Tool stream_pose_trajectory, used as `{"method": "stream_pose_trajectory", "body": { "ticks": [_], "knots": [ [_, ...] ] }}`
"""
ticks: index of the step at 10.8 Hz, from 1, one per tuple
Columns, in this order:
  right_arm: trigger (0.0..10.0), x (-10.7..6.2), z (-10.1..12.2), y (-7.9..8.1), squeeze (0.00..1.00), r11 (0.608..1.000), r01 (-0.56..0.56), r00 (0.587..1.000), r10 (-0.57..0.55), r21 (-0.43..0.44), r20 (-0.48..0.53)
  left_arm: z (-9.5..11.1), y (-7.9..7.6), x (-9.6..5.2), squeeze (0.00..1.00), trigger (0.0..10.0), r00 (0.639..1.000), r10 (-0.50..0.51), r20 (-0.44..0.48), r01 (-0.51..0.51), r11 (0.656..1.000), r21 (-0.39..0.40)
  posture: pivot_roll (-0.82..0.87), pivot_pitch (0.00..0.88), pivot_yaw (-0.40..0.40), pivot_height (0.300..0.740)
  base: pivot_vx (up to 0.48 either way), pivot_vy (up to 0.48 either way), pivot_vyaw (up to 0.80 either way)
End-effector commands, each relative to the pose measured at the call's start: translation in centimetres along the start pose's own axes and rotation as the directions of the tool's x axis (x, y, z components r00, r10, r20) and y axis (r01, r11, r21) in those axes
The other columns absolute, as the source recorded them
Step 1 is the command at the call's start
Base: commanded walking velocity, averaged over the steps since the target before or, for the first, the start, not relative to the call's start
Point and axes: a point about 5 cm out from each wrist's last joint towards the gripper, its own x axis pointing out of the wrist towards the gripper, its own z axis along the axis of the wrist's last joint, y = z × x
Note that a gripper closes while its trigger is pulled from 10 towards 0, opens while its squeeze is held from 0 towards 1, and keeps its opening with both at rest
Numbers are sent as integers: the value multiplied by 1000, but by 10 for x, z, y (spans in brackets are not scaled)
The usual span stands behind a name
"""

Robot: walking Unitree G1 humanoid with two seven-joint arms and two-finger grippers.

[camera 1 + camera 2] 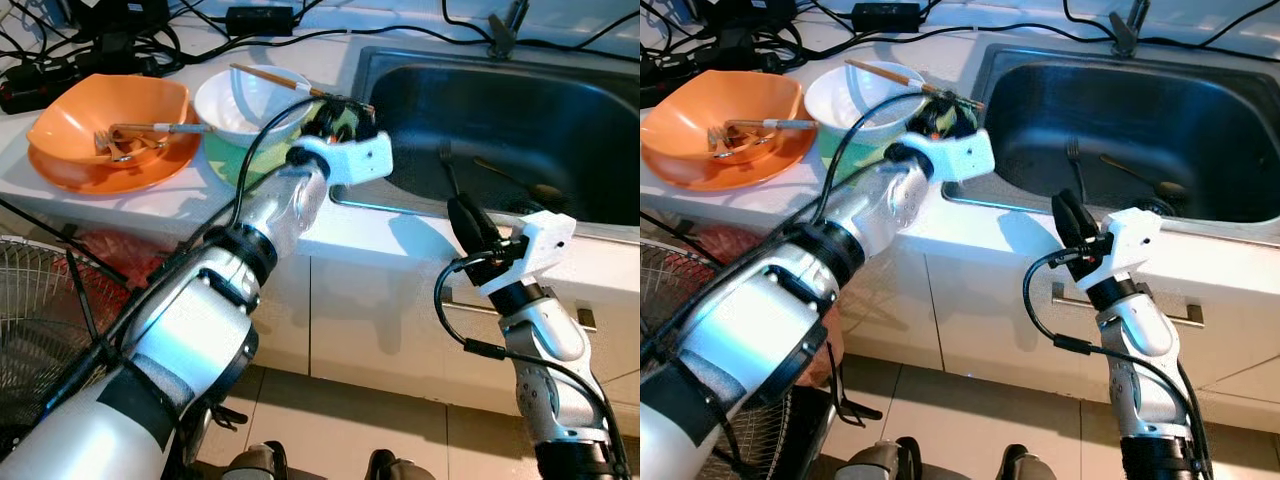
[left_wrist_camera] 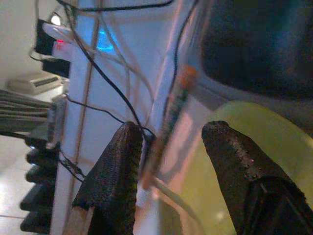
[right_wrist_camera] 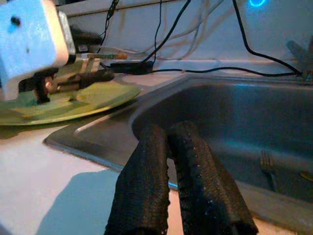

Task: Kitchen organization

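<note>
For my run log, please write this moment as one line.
left gripper: open, at chopsticks on white bowl | right gripper: shut, at sink edge | fork: in sink

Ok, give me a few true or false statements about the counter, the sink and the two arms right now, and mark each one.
1. A fork lies in the sink. True.
2. The orange bowl is empty. False: cutlery lies in it.
3. The right end effector has its fingers shut, by the sink's front edge. True.
4. The left end effector is clamped tight on the white bowl. False: its fingers are apart, with a chopstick between them, over the green plate.
5. Chopsticks rest across the white bowl. True.
</note>
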Motion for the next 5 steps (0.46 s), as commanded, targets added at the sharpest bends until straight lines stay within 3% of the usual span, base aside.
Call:
{"method": "stream_pose_trajectory", "body": {
  "ticks": [1,3,5],
  "knots": [
    [10000,-5,-5,2,0,1000,6,999,-6,17,-31,4,11,3,0,10000,999,34,18,-35,999,28,-13,205,39,740,0,0,0],
    [10000,-7,-4,3,0,1000,12,999,-12,22,-34,6,26,7,0,10000,995,91,30,-92,995,30,-15,202,40,740,0,0,0],
    [10000,-9,-4,5,0,1000,13,999,-13,24,-35,6,28,8,0,10000,996,84,26,-85,995,47,-22,205,45,740,0,0,0]
  ]
}}
